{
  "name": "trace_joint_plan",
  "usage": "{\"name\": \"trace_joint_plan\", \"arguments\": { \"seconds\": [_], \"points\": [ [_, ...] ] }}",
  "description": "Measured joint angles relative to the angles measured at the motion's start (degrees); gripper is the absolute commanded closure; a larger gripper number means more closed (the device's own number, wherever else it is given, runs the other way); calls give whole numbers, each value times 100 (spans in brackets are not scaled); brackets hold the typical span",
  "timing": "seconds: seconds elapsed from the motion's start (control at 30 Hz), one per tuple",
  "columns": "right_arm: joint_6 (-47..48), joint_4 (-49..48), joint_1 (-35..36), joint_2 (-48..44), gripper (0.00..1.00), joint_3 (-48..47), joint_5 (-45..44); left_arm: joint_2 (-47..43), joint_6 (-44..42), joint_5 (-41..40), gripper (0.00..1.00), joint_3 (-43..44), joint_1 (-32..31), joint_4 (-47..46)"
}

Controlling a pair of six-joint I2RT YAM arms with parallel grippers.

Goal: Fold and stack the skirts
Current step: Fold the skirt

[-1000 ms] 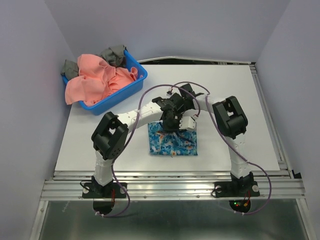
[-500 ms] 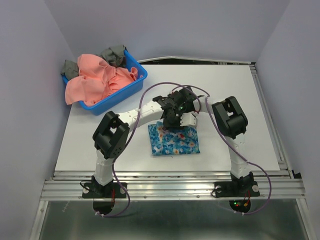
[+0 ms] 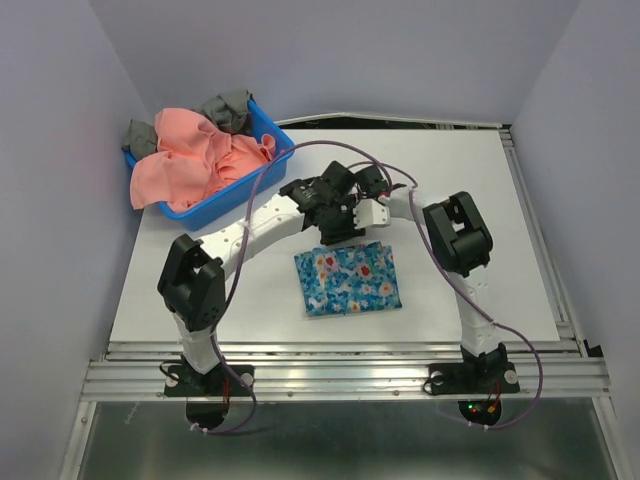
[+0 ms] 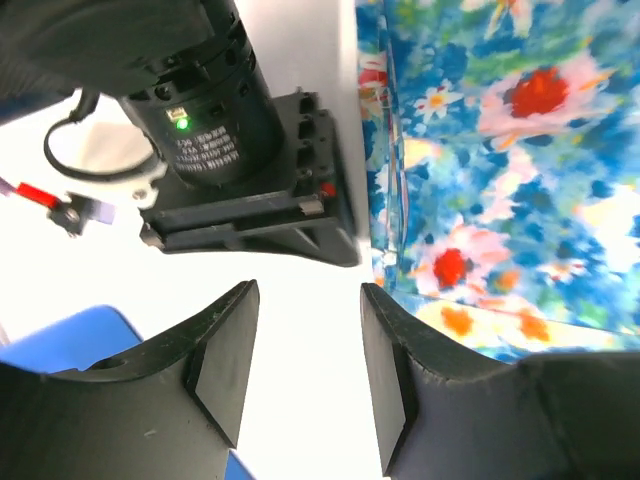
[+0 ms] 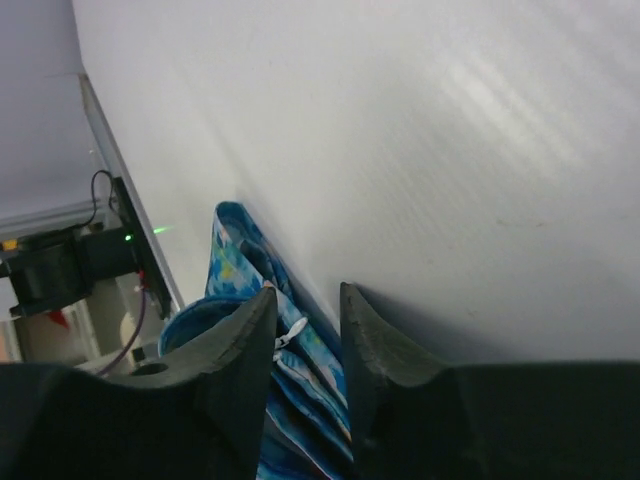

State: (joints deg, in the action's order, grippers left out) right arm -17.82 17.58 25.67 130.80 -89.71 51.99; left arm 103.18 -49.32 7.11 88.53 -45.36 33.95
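Observation:
The blue flowered skirt (image 3: 347,280) lies folded in a rectangle on the white table (image 3: 460,180). It also shows in the left wrist view (image 4: 500,170) and the right wrist view (image 5: 235,260). My left gripper (image 3: 338,230) (image 4: 305,330) is open and empty over bare table, just off the skirt's far edge. My right gripper (image 3: 372,220) (image 5: 307,300) is beside it with jaws a little apart, and the skirt's folded edge and a white tag show through the gap. The salmon-pink skirt (image 3: 195,160) lies heaped in the blue basket (image 3: 262,178).
The basket stands at the table's far left, with grey cloth (image 3: 228,108) at its back. The two wrists are close together above the skirt's far edge. The table's metal rail (image 3: 340,360) runs along the near edge.
The left gripper has lifted off the blue skirt and moved back towards its far edge. The skirt now lies uncovered and flat. The left arm's elbow has swung left.

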Motion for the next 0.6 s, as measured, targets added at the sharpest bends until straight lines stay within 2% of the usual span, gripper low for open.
{"name": "trace_joint_plan", "arguments": {
  "seconds": [0.2, 0.3, 0.47, 0.6],
  "points": [
    [179, 42, -114, 9, 43, -586, -304, -361, 916, 1019, 43, 7, 498, 188],
    [380, 90, -214, -50, 35, -704, -459, -573, 1534, 1703, 47, -350, 782, 39],
    [636, 415, -387, -461, 34, -684, -647, -1088, 2887, 2979, 53, -1567, 1283, -739],
    [938, 542, -549, -1456, 39, -61, -769, -1154, 3821, 3530, 57, -2428, 1384, -1488]
  ]
}}
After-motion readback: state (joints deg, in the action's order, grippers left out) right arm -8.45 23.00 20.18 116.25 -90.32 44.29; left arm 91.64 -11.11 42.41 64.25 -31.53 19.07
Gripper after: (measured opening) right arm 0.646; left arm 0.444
